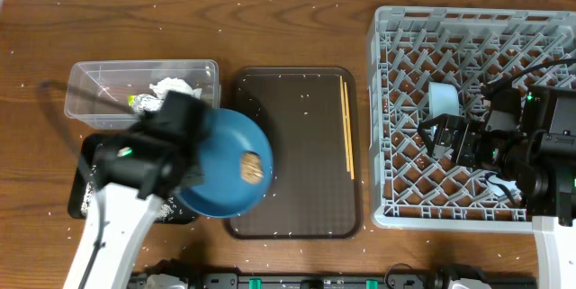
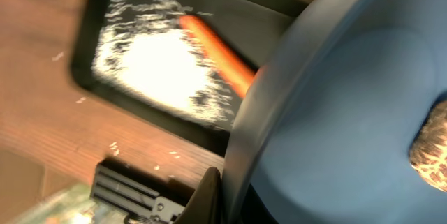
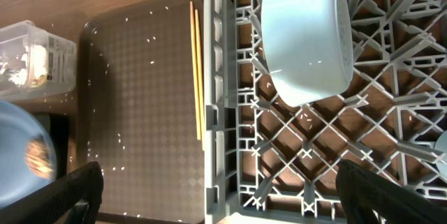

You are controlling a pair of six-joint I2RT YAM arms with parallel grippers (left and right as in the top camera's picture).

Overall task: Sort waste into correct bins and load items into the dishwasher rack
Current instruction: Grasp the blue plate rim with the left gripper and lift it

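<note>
My left gripper (image 1: pixel 191 174) is shut on the rim of the large blue plate (image 1: pixel 225 158) and holds it tilted over the left edge of the brown tray. A small brown food lump (image 1: pixel 252 167) lies on the plate. In the left wrist view, the gripper (image 2: pixel 222 190) pinches the plate (image 2: pixel 349 105) above the black tray (image 2: pixel 94 39), which holds white rice (image 2: pixel 160 70) and the orange carrot (image 2: pixel 218 51). The clear tub (image 1: pixel 94 82) holds the tissue (image 1: pixel 171 85) and the wrapper (image 1: pixel 142 102). My right gripper (image 1: pixel 438 138) is open and empty over the grey rack (image 1: pixel 387 73), near the white bowl (image 1: pixel 443 100). The chopsticks (image 1: pixel 346 127) lie on the brown tray.
The brown serving tray (image 1: pixel 297 145) lies between the bins and the rack. In the right wrist view, the open gripper (image 3: pixel 230 206) hangs over the rack's left wall (image 3: pixel 213 77), with the bowl (image 3: pixel 307 35) and chopsticks (image 3: pixel 197 70) ahead. Rice grains are scattered on the table.
</note>
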